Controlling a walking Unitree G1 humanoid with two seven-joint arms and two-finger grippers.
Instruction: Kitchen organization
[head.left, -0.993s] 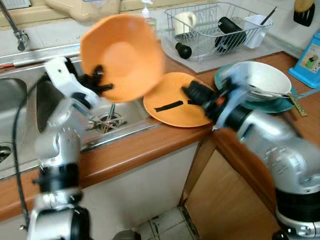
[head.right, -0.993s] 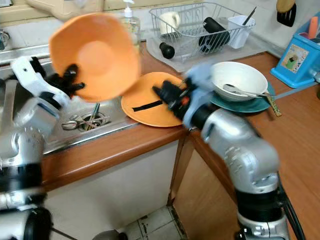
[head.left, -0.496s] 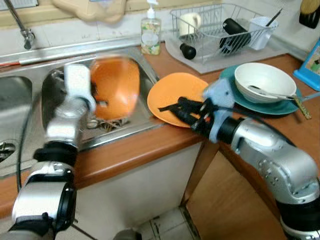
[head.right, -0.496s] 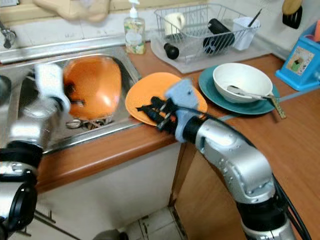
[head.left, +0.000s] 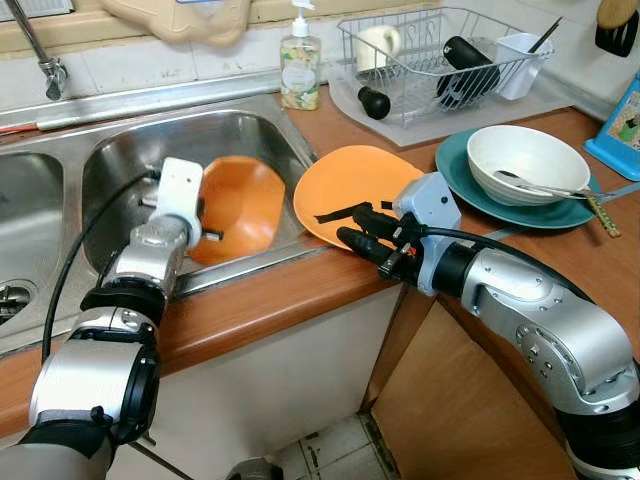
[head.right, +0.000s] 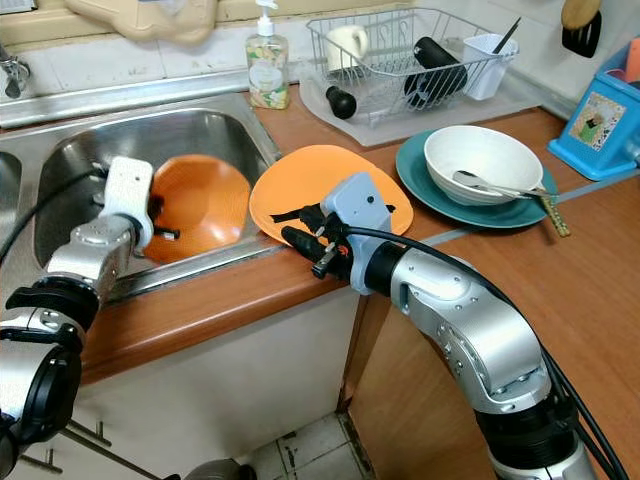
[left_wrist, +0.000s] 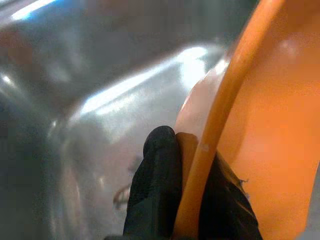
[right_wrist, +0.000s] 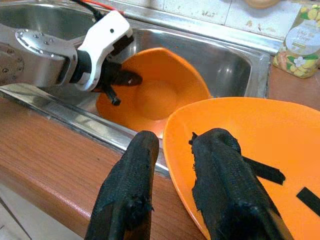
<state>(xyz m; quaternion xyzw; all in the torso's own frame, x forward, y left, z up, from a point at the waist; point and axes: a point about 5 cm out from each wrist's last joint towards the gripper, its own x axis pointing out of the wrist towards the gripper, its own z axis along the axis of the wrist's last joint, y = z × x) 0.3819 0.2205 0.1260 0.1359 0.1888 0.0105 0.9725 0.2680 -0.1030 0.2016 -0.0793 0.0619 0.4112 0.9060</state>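
Change since earlier frame: orange plastic bowl (head.left: 235, 205) had come down from above the sink edge, where it was held raised a second before, into the right-hand stainless steel sink basin (head.left: 130, 150); the right arm had drawn back from beside the white bowl to the near edge of the orange plate.
Left gripper (left_wrist: 192, 200): pinched on the rim of the orange bowl, one black finger (left_wrist: 155, 185) outside the wall and the other inside, low in the basin.
Orange bowl position: tilted on its side in the basin, its opening turned toward the right arm, leaning near the basin's right wall.
Right gripper (right_wrist: 175, 192): fingers parted at the near rim of the flat orange plastic plate (head.left: 350, 180), not clamped on it; whether they touched the plate could not be told.
Orange plate position: on the brown wooden tabletop (head.left: 290, 290) just beside the sink, its near edge over the tabletop's front edge; dark strips lay on its face.
White ceramic bowl (head.left: 525, 160): on a teal plate (head.left: 455, 165) to the right of the orange plate, a spoon resting in it.
Wire dish rack (head.left: 440, 60): at the back of the tabletop, holding a mug and a black item.
Soap bottle (head.left: 300, 65): upright behind the sink.
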